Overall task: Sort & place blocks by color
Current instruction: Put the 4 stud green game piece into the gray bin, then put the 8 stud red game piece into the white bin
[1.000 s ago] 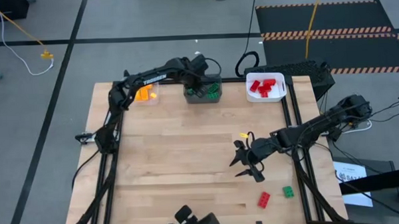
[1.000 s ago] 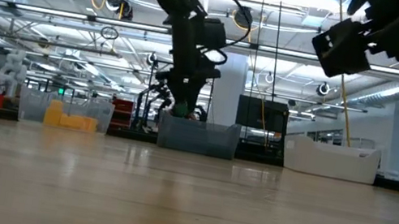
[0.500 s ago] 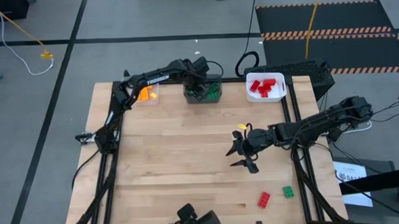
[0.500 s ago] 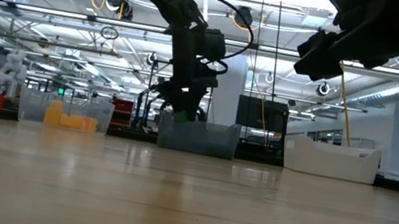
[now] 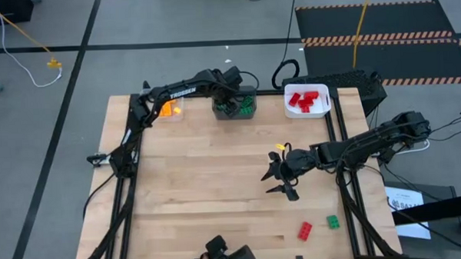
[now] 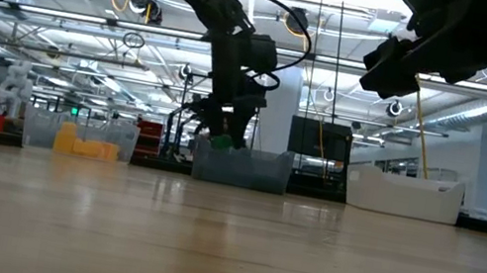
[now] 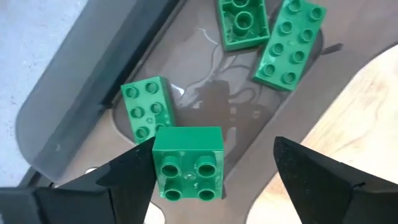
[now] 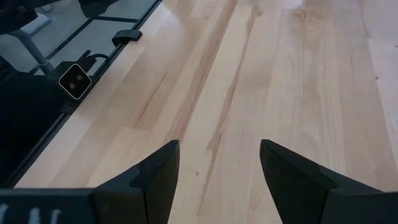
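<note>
Over the dark grey bin [image 5: 235,106] at the table's far edge, my left gripper [image 7: 212,146] is open, fingers pointing down. A green block [image 7: 188,171] sits between its fingers, close against one finger [image 7: 134,174], above several green blocks [image 7: 289,40] on the bin's floor. At the table's right middle, my right gripper [image 5: 277,183] hangs open above the bare wood with nothing between its fingers. A small yellow tag is fixed to it. Near the front right lie a red block [image 5: 305,231] and a green block [image 5: 333,221]. My left gripper's one finger stands right against a side of the green block [image 7: 157,168]; I cannot tell whether it touches. The other finger [image 7: 311,177] is well apart from the block. The fingers come from above, pointing down into the bin.
A clear bin [image 5: 167,109] with orange blocks stands at the far left. A white bin [image 5: 306,101] with red blocks stands at the far right. Bare wood [image 5: 202,184] spreads across the table's middle and left. Black rails run along both side edges.
My left gripper has opened over the dark grey bin, with the green block still between its fingers. My right gripper has gone a little toward the far edge, staying open.
</note>
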{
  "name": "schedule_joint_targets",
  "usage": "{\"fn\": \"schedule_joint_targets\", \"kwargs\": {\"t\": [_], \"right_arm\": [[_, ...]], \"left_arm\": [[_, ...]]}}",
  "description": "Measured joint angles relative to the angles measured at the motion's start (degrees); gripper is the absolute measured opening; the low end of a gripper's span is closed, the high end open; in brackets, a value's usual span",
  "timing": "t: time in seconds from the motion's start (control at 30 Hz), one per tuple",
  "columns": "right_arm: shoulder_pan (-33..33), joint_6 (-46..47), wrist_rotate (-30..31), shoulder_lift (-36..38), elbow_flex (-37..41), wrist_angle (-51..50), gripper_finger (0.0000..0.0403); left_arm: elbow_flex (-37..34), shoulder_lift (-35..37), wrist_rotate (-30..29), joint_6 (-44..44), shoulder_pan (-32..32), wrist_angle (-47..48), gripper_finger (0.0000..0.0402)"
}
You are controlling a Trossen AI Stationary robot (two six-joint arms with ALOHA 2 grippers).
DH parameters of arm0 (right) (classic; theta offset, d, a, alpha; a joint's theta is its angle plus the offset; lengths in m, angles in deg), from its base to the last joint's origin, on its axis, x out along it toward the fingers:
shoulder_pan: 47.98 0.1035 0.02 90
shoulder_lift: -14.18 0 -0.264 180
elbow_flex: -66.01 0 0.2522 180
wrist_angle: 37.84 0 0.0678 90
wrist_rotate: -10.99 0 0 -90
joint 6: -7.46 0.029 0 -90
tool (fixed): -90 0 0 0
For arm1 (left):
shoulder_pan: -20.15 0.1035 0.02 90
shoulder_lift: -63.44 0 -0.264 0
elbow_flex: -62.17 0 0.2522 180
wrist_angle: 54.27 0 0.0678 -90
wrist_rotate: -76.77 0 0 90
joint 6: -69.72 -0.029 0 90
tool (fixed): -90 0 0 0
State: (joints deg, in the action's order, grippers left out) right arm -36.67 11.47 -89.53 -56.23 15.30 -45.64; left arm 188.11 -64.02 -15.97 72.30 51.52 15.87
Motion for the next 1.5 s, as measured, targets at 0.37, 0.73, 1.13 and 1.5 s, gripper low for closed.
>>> {"fn": "schedule_joint_targets", "kwargs": {"t": [0.37, 0.73, 1.13, 1.5], "right_arm": [[0.02, -0.15, -0.02, 0.00, 0.00, -0.07, 0.0215], [-0.25, -0.39, 0.07, 0.00, 0.00, -1.73, 0.0215], [-1.49, 5.65, 0.26, 0.04, 1.01, -6.61, 0.0215], [4.59, 19.17, -5.68, 0.02, 10.47, 8.40, 0.0215]], "left_arm": [[0.00, 0.00, -0.35, -0.95, -0.02, -0.59, 0.0371], [-0.09, 2.37, -0.27, -0.85, -0.50, 1.57, 0.0365], [-0.04, 13.13, -0.48, -1.36, -16.97, 1.83, 0.0237], [-8.47, 14.06, -2.89, -2.32, -32.13, -10.80, 0.0200]]}}
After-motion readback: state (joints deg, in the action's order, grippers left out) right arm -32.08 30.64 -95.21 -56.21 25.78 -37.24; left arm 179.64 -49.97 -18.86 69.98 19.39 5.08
